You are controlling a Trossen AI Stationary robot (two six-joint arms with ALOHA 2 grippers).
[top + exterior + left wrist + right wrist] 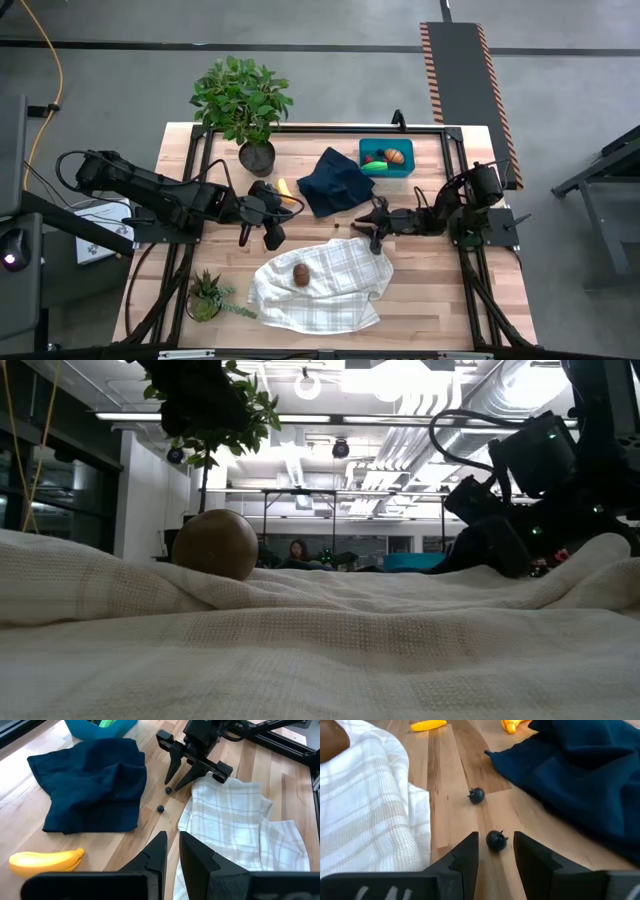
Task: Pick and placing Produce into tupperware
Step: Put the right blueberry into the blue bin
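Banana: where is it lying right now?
In the high view, the banana lies on the bare wood left of the navy cloth, beside the left gripper.

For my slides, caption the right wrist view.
Right gripper open around a small dark berry, another berry beyond.

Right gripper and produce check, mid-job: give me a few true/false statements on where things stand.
1. The right gripper is open around a small dark berry on the wood. True.
2. The banana is already in the tupperware. False: it lies on the table beside the navy cloth.
3. The brown kiwi-like piece sits on the plaid white cloth. True.
4. The tupperware is empty. False: green and orange pieces are inside.
5. The left gripper holds the banana. False: it is shut on nothing.
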